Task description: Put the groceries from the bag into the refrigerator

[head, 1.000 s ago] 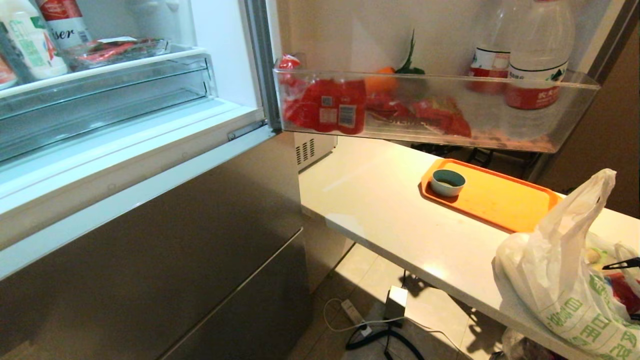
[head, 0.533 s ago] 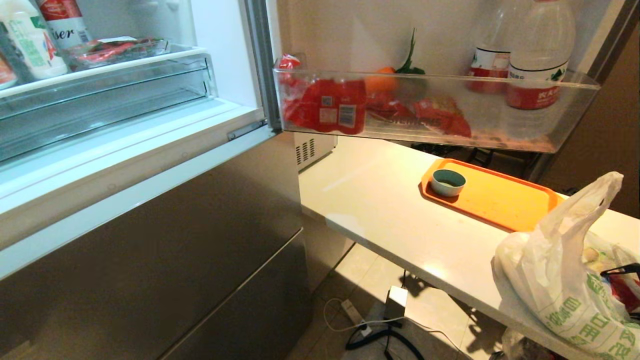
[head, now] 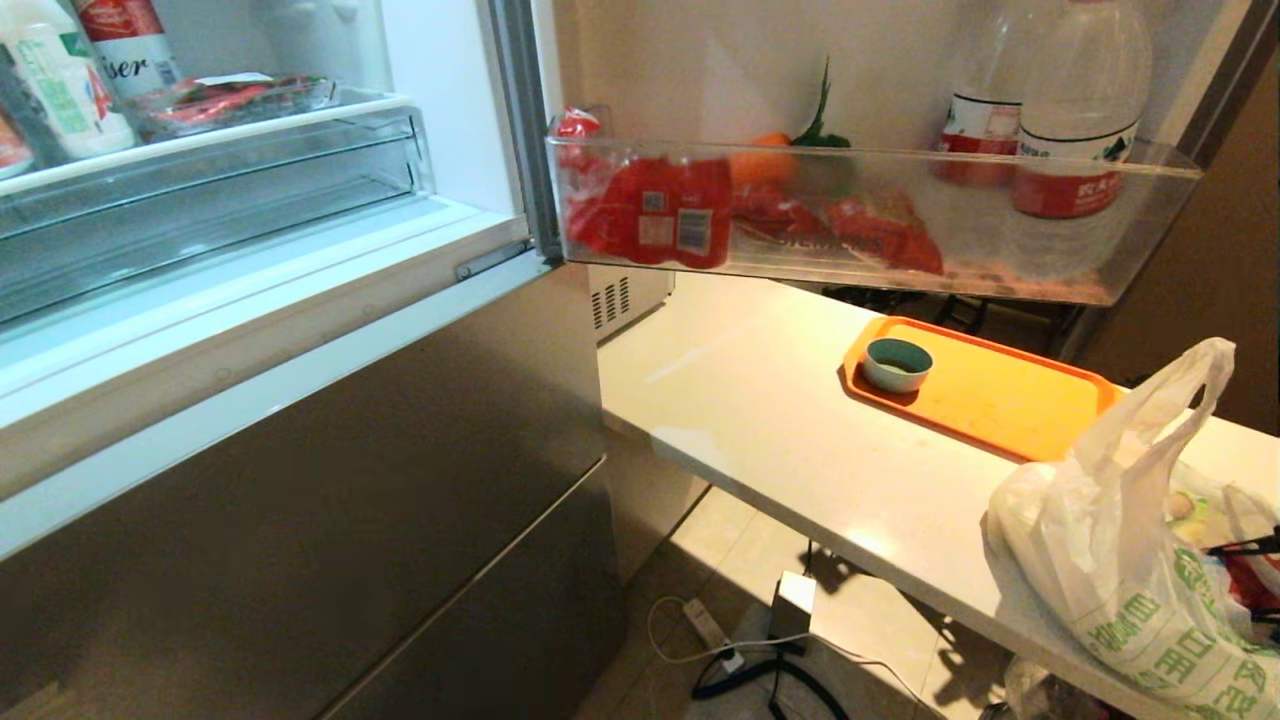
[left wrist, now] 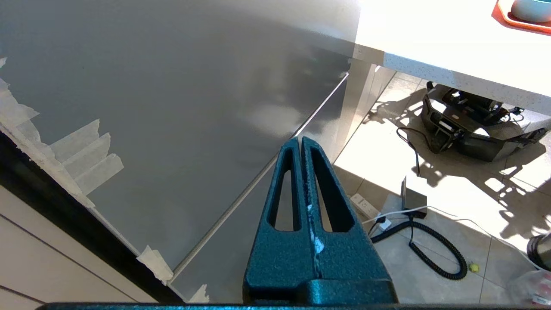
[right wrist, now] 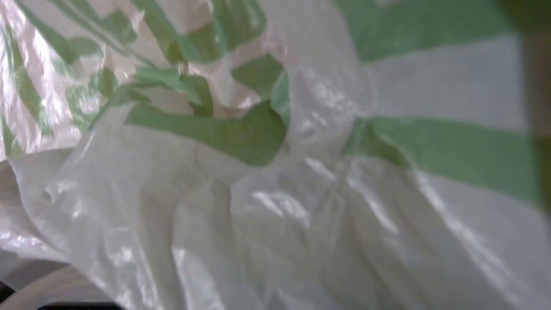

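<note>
Right gripper (head: 1250,545) inside bag (head: 1120,560); finger state indiscernible. Left gripper (left wrist: 301,144) closed, empty. Advice: clamp item only, not plastic film.

In front of me the refrigerator (head: 300,420) fills the left side, with its upper door swung open to the right. The door bin (head: 870,215) hangs above the counter (head: 760,420) and holds packs (head: 650,210) at its left end and two bottles (head: 1075,110) at its right end. On the counter I see a tray (head: 1000,395), and a small bowl (head: 896,364) stands on the tray's left end. The bag (head: 1120,560) sits on the counter's near right end, nearer to me than the tray. Cables (head: 740,660) lie on the floor under the counter
</note>
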Robot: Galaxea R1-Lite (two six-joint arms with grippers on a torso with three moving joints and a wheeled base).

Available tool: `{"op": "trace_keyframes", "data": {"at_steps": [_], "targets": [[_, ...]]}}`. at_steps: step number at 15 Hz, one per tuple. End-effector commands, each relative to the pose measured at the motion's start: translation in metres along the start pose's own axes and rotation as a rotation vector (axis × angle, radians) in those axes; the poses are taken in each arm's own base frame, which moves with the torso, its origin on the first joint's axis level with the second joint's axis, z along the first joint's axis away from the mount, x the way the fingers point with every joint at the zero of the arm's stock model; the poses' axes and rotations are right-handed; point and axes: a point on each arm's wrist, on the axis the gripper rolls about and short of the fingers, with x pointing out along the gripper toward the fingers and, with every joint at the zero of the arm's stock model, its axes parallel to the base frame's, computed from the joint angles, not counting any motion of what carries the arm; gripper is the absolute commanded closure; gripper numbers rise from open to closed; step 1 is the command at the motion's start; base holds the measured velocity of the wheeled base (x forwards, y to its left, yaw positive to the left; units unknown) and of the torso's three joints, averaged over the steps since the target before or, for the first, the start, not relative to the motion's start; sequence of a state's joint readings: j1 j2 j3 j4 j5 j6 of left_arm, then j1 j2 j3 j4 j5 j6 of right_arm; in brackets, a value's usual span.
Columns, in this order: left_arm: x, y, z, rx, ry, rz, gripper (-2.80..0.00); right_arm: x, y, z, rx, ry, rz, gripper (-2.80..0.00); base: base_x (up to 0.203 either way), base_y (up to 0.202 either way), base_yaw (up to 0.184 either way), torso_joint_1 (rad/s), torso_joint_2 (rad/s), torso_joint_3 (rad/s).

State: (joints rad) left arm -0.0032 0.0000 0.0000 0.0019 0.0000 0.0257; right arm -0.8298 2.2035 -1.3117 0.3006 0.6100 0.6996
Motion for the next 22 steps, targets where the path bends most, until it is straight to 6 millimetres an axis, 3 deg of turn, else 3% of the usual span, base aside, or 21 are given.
{"op": "trace_keyframes", "data": {"at_steps": [1,9,15,22], "targets": [[0.0,0.0,0.0,0.0,0.0,0.0,0.0,-0.014,0.008,-0.006,-0.014,-0.017,0.025,0.0,0.0,0.0,0.0,0.0,0.0,0.0],[0.0,0.0,0.0,0.0,0.0,0.0,0.0,-0.041,0.02,-0.02,-0.024,-0.029,0.044,0.0,0.0,0.0,0.0,0.0,0.0,0.0],[0.0,0.0,0.0,0.0,0.0,0.0,0.0,-0.071,0.037,-0.035,-0.029,0.04,0.14,0.0,0.0,0.0,0.0,0.0,0.0,0.0],[0.0,0.0,0.0,0.0,0.001,0.0,0.0,-0.104,0.049,-0.046,-0.047,0.001,0.183,0.0,0.0,0.0,0.0,0.0,0.0,0.0]]}}
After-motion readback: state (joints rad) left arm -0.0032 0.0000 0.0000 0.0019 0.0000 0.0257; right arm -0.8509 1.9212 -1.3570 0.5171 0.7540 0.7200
